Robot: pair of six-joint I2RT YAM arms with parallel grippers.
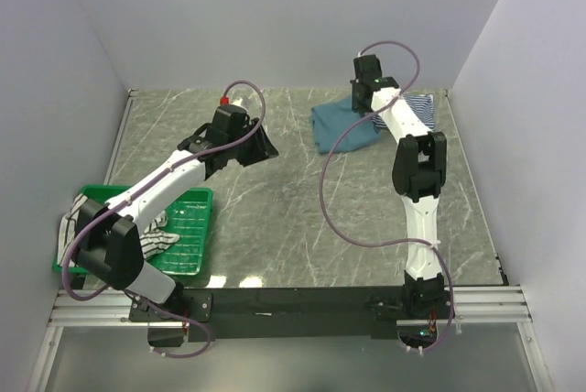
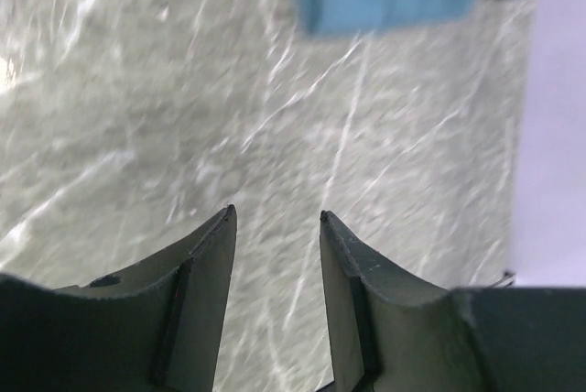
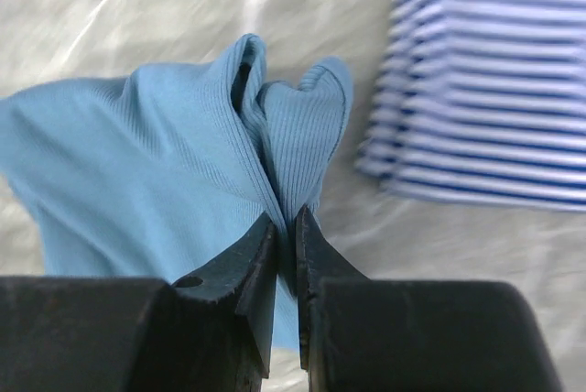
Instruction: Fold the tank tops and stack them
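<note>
Item: teal top, soft ribbed cloth, lying partly folded on the bench toward its far right corner. One bunched edge is raised off the surface. Holder: right claw, closed tight on that raised edge, with a fold of teal cloth pinched between its two tips. Neighbour: fine-striped top, navy on white, already folded flat. It lies just beside the teal one on the side nearer the right edge. A strip of bare bench shows between it and the pinched fold, and the arm hides whether the two cloths touch elsewhere. Governing relation, as I judge it: the stacking spot is to the right of the claw, so the held cloth would travel sideways toward the right edge, not toward the near edge. Nearer arm: the right, by far. Left claw: jaws apart, nothing between them, hanging over bare bench near the middle. The teal top is ahead of it, well apart. Remaining stock: broad-striped top, black and white, unfolded in the green basket at the near left corner, closest to the left arm.
</note>
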